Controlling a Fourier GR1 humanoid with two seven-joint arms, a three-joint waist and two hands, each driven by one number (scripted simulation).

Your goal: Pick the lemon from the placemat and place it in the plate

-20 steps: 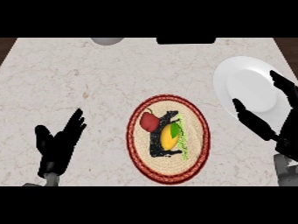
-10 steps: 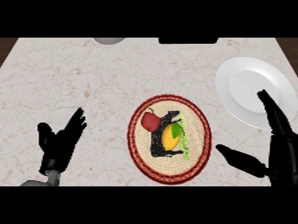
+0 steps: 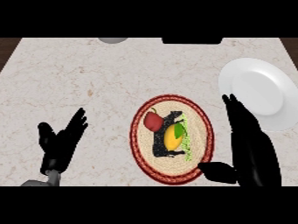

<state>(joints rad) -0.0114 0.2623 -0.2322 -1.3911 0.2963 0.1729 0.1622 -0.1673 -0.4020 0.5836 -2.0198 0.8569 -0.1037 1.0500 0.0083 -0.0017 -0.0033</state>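
Lemon handling: judged light, stiff and firm-skinned, smooth and rounded, so it may roll or slip if pinched at its ends. Not fragile.
Where to take hold: across the middle of the lemon (image 3: 171,136), thumb on 1 long side and fingers on the other, coming down from above.
Lemon look: yellow-orange oval, long axis running near to far, with a green patch at its far right edge.
Lemon place: lying on the placemat (image 3: 199,117), at the mat's centre, over a dark printed figure. A red fruit (image 3: 153,121) sits just beside it, to the far left, apart from it as far as I can tell.
Placemat: round, woven tan with a red border, at mid-counter.
Plate: white plate (image 3: 264,93), to the far right of the placemat, near it but not touching; nothing on the part that shows.
Right hand: right hand (image 3: 249,144) just right of the placemat, fingers straight and pointing far, thumb spread toward the mat's near edge; open, holding nothing, not touching the lemon.
Left hand: left hand (image 3: 62,141) at near left, open, fingers up, resting.
Step judged: approach to the lemon; grasp not yet made.
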